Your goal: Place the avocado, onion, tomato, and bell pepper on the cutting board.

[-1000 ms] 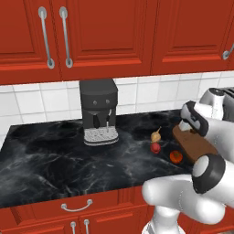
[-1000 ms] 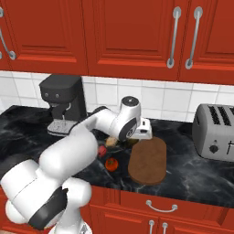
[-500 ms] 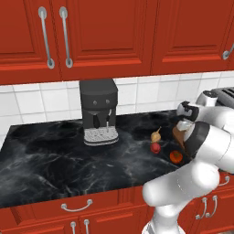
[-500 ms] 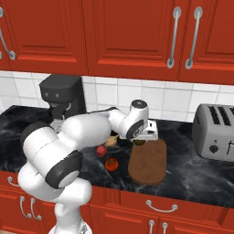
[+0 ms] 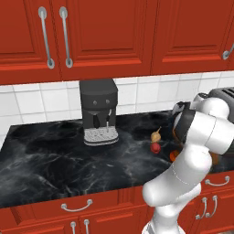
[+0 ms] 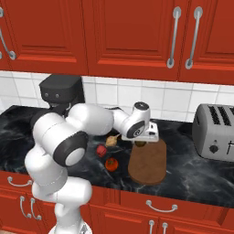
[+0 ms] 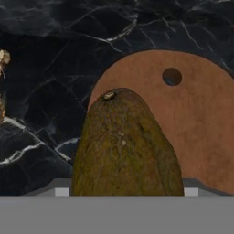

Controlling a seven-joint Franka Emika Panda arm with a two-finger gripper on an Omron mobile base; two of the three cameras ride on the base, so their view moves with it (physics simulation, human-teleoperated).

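end effector (image 6: 141,143) grips the avocado (image 7: 123,148) above the cutting board's (image 6: 148,164) far edge on the worktop (image 6: 192,169).

You saw an olive-brown avocado (image 7: 123,146) over a reddish-brown cutting board (image 7: 196,132), black white-veined marble counter (image 5: 55,155), tan onion (image 5: 156,135), red tomato (image 6: 99,150) and red cabinets (image 6: 128,32).

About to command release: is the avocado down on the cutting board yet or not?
Not yet. The avocado hangs at the end effector above the cutting board's far end; whether it touches the wood, I cannot tell.
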